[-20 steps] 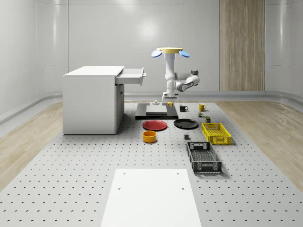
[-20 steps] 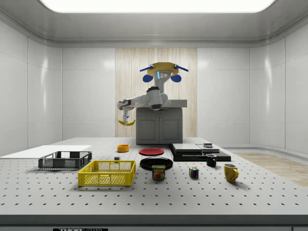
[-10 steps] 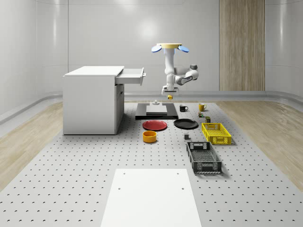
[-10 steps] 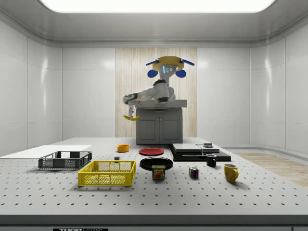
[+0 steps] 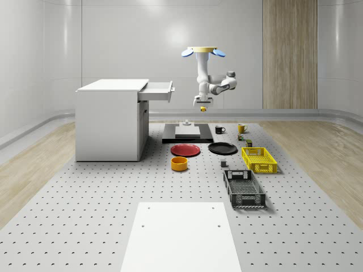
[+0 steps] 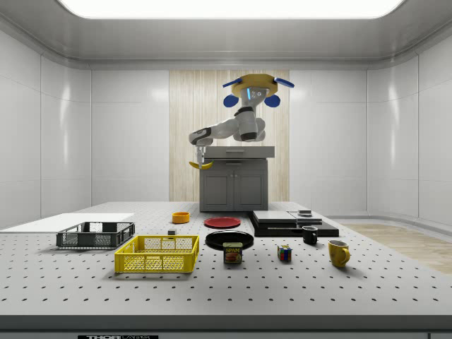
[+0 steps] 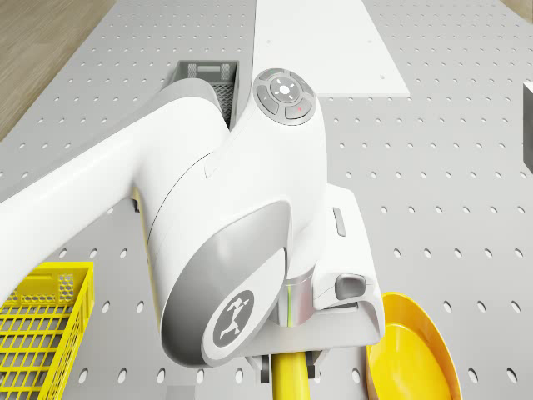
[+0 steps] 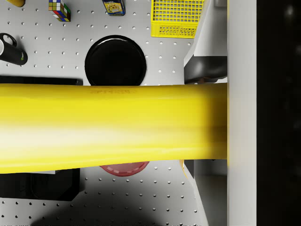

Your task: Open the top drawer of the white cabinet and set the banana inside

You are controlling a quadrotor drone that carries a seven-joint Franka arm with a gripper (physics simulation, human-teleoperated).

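With the gripper (image 6: 200,157) clamped on the banana (image 6: 200,165) and the drone (image 5: 203,52) hovering beside the white cabinet (image 5: 110,119), you'll want to clear the open top drawer (image 5: 157,90)'s front before lowering.

Pale, glossy wall panels (image 5: 113,45) are enclosing the room, curving into the floor at their base and reflecting soft highlights. A vertical band of light wood panelling (image 5: 289,54) is standing on the far wall, toward the whole-scene view's right. Wood-plank flooring (image 5: 317,153) is running along both sides of the grey perforated worktop (image 5: 85,204), which is stretching from near to far. In the side view, a long ceiling light (image 6: 226,7) is glowing brightly overhead.
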